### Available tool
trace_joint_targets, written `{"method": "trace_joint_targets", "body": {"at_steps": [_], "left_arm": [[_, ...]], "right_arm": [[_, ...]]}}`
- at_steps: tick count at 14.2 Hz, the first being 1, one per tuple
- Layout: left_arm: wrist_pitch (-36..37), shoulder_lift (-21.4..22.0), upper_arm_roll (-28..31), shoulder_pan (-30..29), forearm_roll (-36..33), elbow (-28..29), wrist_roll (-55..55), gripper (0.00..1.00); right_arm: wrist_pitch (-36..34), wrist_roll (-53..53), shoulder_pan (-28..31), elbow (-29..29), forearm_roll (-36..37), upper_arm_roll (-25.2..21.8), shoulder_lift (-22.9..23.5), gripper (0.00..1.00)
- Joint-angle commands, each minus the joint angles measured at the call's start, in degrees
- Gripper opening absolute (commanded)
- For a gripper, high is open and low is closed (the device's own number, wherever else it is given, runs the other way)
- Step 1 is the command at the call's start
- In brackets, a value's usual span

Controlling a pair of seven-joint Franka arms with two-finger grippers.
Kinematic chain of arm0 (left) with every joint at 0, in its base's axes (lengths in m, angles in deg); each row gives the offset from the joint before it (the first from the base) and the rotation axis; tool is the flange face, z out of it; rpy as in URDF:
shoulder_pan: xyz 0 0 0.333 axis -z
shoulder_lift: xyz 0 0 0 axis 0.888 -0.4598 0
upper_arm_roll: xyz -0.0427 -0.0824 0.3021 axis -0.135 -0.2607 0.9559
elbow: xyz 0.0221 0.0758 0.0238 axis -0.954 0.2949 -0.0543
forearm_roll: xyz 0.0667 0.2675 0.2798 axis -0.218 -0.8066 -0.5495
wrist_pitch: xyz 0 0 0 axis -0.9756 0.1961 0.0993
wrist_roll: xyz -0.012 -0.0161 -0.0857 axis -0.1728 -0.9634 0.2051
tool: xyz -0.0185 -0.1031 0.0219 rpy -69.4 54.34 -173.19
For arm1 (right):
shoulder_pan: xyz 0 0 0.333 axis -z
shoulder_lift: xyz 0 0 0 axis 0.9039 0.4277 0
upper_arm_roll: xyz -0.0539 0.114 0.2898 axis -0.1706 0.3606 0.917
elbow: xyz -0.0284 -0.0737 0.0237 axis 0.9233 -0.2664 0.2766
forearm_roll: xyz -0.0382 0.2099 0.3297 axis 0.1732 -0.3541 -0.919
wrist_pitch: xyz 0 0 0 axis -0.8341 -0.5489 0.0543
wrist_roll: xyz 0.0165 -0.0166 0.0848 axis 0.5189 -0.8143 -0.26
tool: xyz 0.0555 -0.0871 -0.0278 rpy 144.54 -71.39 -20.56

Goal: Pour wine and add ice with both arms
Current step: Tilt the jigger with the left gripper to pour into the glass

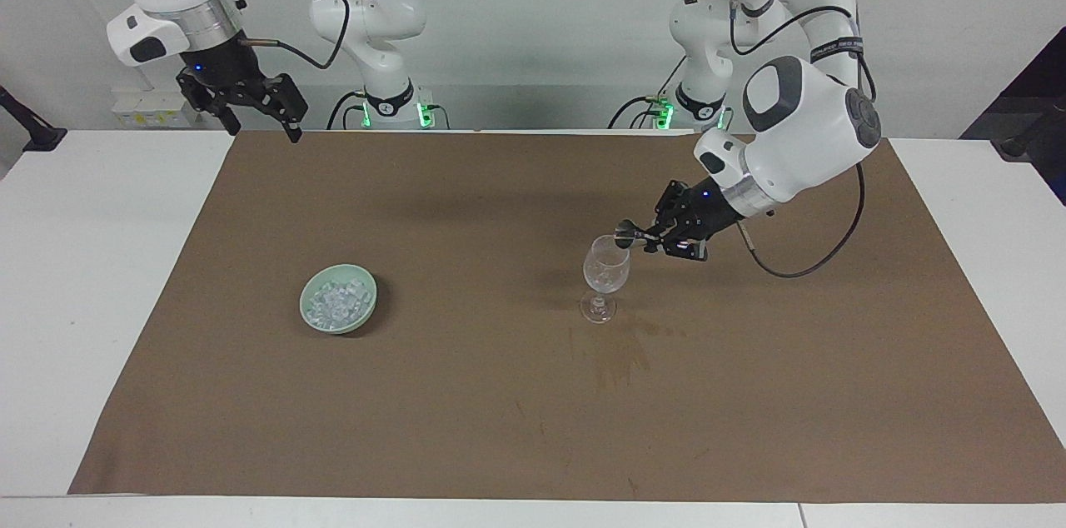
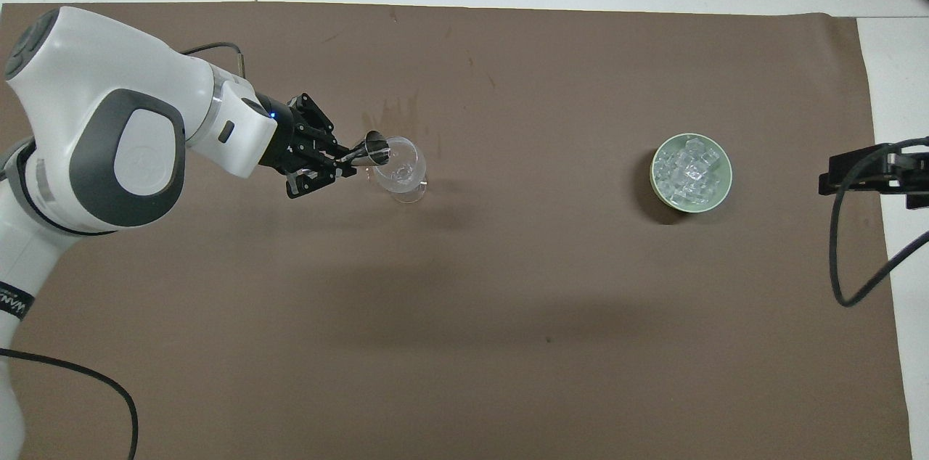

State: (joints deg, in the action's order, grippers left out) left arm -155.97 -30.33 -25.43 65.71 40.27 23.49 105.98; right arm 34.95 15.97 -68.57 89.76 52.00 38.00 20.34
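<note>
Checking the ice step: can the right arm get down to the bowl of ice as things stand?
Probably yes: the right gripper hangs open above the mat's edge, nothing lies between it and the bowl, and the ice is uncovered.

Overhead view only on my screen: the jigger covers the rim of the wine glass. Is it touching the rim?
Observer: The facing view shows the jigger tipped at the glass rim; contact I cannot tell.
Operator: Who holds it?
Observer: The left gripper, shut on the jigger.
Operator: And the right gripper?
Observer: The right gripper waits open, raised over the mat's right edge in the overhead view, away from the ice bowl.
</note>
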Motion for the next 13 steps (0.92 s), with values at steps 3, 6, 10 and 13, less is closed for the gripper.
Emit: {"method": "trace_joint_targets", "body": {"at_steps": [3, 6, 10, 13], "left_arm": [[0.2, 0.9, 1.2, 1.6, -3.7, -0.9, -3.1, 0.06], [0.2, 0.8, 1.2, 1.6, -4.2, -1.3, -3.2, 0.06], [0.2, 0.5, 1.2, 2.2, -5.5, -1.4, -3.4, 0.06], [0.3, 0.6, 1.2, 2.9, -7.7, -2.1, -6.4, 0.06]], "right_arm": [[1.1, -1.5, 0.2, 1.0, -0.3, -0.1, -0.8, 1.00], [1.1, -1.5, 0.2, 1.0, -0.2, -0.1, -0.8, 1.00], [1.0, -1.5, 0.2, 1.0, -0.2, -0.1, -0.8, 1.00], [1.1, -1.5, 0.2, 1.0, -0.2, -0.1, -0.8, 1.00]]}}
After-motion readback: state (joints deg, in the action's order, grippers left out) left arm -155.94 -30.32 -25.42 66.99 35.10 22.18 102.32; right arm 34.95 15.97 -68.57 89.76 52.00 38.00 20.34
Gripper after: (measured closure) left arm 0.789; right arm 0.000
